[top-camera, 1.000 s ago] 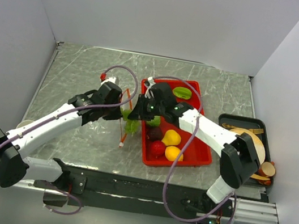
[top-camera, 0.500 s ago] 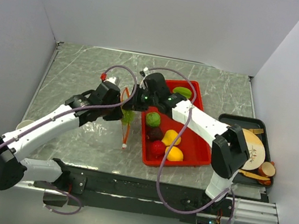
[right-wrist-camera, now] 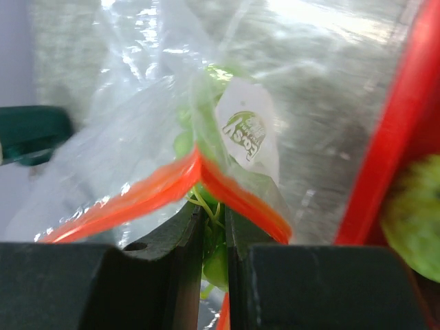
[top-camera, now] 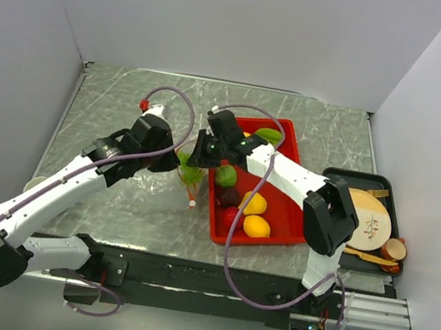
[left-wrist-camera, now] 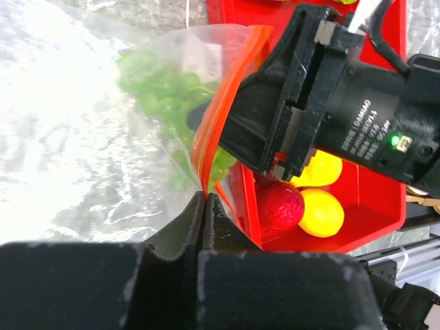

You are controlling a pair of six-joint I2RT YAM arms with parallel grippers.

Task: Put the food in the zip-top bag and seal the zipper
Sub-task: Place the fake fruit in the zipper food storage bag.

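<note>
Left fingers (left-wrist-camera: 180, 234) closed, pinching zipper (right-wrist-camera: 158, 182) at mouth of zip-top bag (left-wrist-camera: 103, 124). Right fingers (right-wrist-camera: 180, 240) nearly closed, holding green food by its stem at bag's mouth. Bag held by left grip, over surface (top-camera: 122, 98), just left of red tray (left-wrist-camera: 371, 192). Green food (left-wrist-camera: 161, 86) inside bag. Tray holds more food: green round piece (top-camera: 226, 174), dark red piece (top-camera: 228, 196), red piece (top-camera: 233, 216), two yellow pieces (top-camera: 254, 203), green piece at far end (top-camera: 268, 136). Right arm reaches across tray.
</note>
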